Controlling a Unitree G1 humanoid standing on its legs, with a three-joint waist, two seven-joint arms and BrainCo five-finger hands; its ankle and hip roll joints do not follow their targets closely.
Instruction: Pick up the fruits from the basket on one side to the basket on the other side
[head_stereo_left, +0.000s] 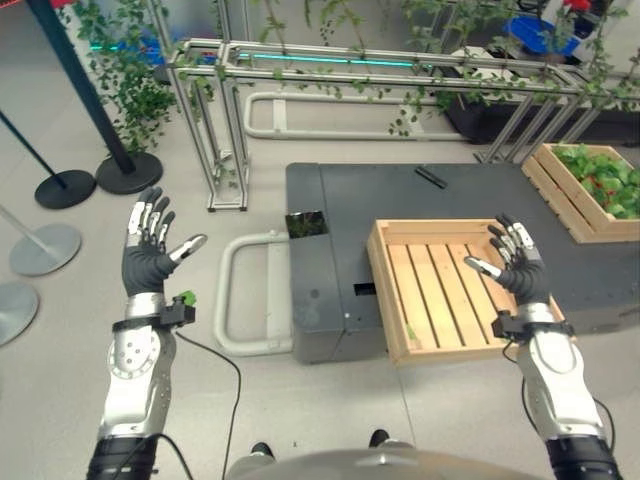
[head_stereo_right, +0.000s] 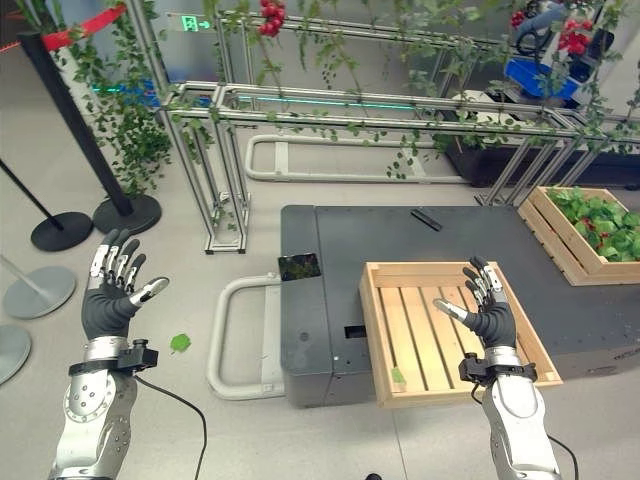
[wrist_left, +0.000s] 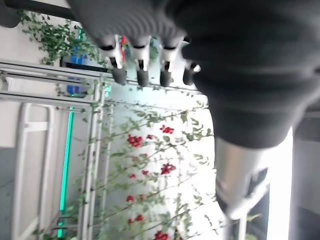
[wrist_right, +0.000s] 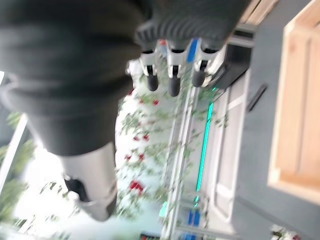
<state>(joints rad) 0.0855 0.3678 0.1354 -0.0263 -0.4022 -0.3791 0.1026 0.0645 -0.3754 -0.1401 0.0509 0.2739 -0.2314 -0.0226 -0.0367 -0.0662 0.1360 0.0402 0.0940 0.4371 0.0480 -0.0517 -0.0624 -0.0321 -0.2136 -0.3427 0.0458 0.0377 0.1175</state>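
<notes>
Scanning from the left edge of the head views: black stanchion bases (head_stereo_left: 128, 172) on the floor at upper left, a leafy plant behind. Lower left, left hand (head_stereo_left: 150, 262) raised over bare floor, fingers straight and spread, holding nothing. A small green leaf (head_stereo_right: 180, 343) on the floor just beside that wrist.

Upper centre: metal frame (head_stereo_left: 225, 120) hung with vines, red fruit clusters (head_stereo_right: 269, 15) showing at the top. Below it, a dark platform serving as the table (head_stereo_left: 330, 200), a small black object (head_stereo_left: 431, 176) lying on its far part.

Centre right: near wooden crate (head_stereo_left: 385, 300), slatted, resting on the table's front edge; bare slats inside save for a small green scrap near the front left corner. No fruit visible in it.

Right of centre: right hand (head_stereo_left: 520, 265) raised above the near crate's right side, fingers extended and apart, palm free of any load.

Far right, upper: second wooden crate (head_stereo_left: 560, 200) on the table, well apart from the near one, filled with green leaves and some red bits among them (head_stereo_left: 600, 180); presumably the fruit to be moved, though too small to tell for sure.

Judged step: start of a transfer, nothing grasped yet, both hands at ready. Next move probably calling for a reach with the right hand toward the far-right crate, then a close around one red piece and a carry back to the empty near crate.
</notes>
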